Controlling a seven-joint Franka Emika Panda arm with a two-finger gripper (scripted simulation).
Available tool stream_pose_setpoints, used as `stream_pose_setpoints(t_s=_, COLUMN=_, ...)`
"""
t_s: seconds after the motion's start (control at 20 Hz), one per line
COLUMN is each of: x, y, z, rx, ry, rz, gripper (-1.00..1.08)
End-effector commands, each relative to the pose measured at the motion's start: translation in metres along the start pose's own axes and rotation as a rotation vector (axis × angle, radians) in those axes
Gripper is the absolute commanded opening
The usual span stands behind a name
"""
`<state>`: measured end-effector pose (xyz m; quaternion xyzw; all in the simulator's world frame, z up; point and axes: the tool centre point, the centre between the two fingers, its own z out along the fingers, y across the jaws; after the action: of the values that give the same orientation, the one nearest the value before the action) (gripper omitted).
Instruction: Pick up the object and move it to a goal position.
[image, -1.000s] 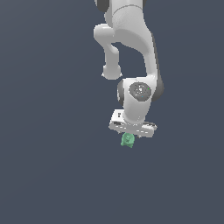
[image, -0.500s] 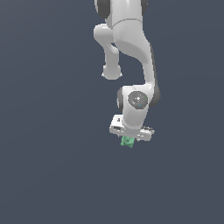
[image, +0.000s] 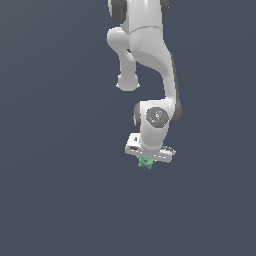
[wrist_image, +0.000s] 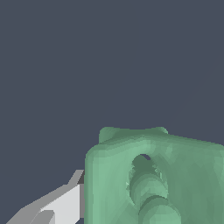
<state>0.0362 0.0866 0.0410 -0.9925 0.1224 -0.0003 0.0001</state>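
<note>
The object is a small mint-green lumpy thing. In the exterior view it sits just under the white hand of my arm, between the gripper's fingers, far narrower than the hand. In the wrist view the object fills much of the picture, very close, with rounded knobs and a ring-shaped hollow. One grey-white finger shows pressed against its side; the other finger is hidden. The gripper is shut on the object and has not lifted it yet.
Only a plain dark grey-blue background shows in both views. The white arm reaches down from the top of the exterior view.
The hand has moved lower, down over the object, which has stayed in place. The object is now between the fingers.
</note>
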Motion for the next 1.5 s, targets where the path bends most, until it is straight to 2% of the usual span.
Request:
stream_pose_setpoints(t_s=0.0, x=0.000, y=0.000, z=0.000, rx=0.000, ry=-0.001, rz=0.000, gripper=-1.00)
stream_pose_setpoints(t_s=0.35, x=0.000, y=-0.001, z=-0.001, rx=0.000, ry=0.000, rz=0.000, gripper=-1.00)
stream_pose_setpoints(t_s=0.55, x=0.002, y=-0.011, z=-0.007, rx=0.000, ry=0.000, rz=0.000, gripper=-1.00)
stream_pose_setpoints(t_s=1.45, x=0.021, y=-0.115, z=-0.073, rx=0.000, ry=0.000, rz=0.001, gripper=-1.00)
